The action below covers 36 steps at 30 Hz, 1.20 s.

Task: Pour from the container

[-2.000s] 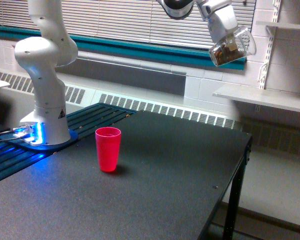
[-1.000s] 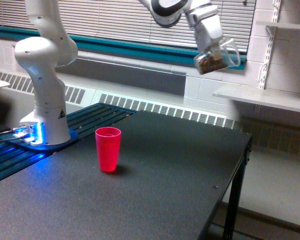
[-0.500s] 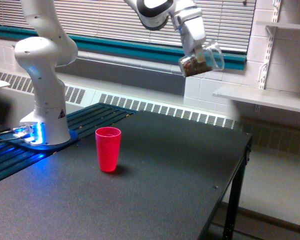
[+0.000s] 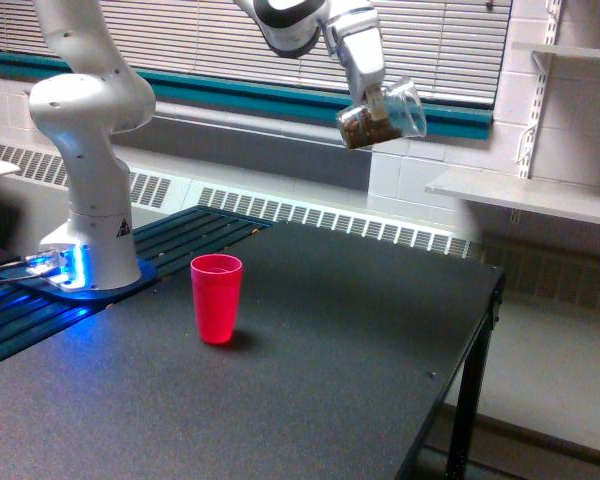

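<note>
Fingers (image 4: pixel 372 100) clamped on the tilted container (image 4: pixel 383 115), carried nearer the red cup (image 4: pixel 217 297) yet still high, right of it; pouring not begun.

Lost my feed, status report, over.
End effector shut on glass mug, high, tilted. Brown granules inside. Red cup upright on table, well off toward exterior view's left. Nothing between.

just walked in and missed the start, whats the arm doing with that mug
The arm's end effector grips a clear glass mug with brown granular stuff inside, held tilted high above the black table. Over the last two seconds it has carried the mug toward the exterior view's left. A red cup stands upright on the table, lower and further left. Nothing visibly spills from the mug.
</note>
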Tool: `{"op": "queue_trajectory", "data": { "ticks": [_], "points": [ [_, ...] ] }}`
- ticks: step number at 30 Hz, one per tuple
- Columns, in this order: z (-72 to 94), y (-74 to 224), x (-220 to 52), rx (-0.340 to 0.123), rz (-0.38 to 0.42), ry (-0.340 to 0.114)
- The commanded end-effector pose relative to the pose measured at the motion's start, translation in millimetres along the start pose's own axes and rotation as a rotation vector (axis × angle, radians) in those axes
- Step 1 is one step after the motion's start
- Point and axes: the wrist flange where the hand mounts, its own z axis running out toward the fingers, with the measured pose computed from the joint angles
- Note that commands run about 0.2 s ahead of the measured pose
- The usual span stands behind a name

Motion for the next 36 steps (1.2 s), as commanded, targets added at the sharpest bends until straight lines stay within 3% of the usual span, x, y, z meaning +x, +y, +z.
{"op": "queue_trajectory", "data": {
  "ticks": [1, 14, 36],
  "points": [
    [-12.7, 0, -9, -0.014, 0.040, 0.007],
    [-26.7, 22, -36, -0.075, 0.095, -0.023],
    [-30.4, 61, -43, -0.171, 0.246, -0.047]
  ]
}}
